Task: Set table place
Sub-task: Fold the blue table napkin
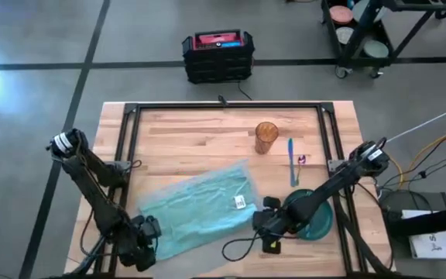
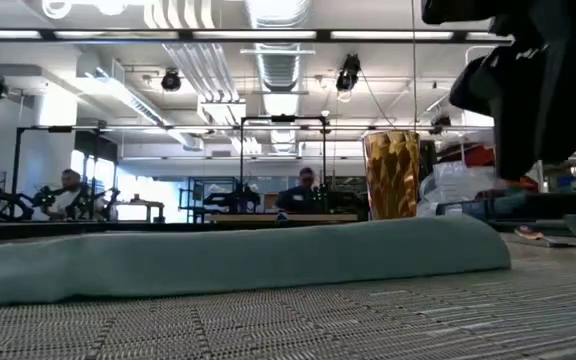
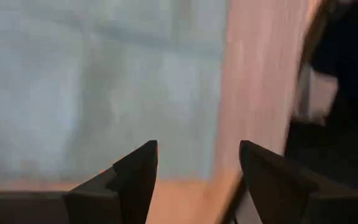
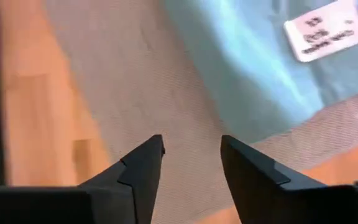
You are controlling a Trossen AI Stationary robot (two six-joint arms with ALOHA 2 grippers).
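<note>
Right gripper (image 1: 263, 232), fingers parted and grasping nothing, hangs low over the grey woven placemat (image 4: 135, 93) at about 5 o'clock on the table (image 1: 184, 132), just beside the dark green plate (image 1: 320, 225). Left gripper (image 1: 147, 246), also spread and empty, sits at 7 o'clock by the edge of the teal napkin (image 1: 200, 205), which covers most of the placemat. An amber cup (image 1: 266, 137) and a blue utensil (image 1: 291, 159) stand apart toward 1 o'clock.

Overhead, table-level, two close wrist views
</note>
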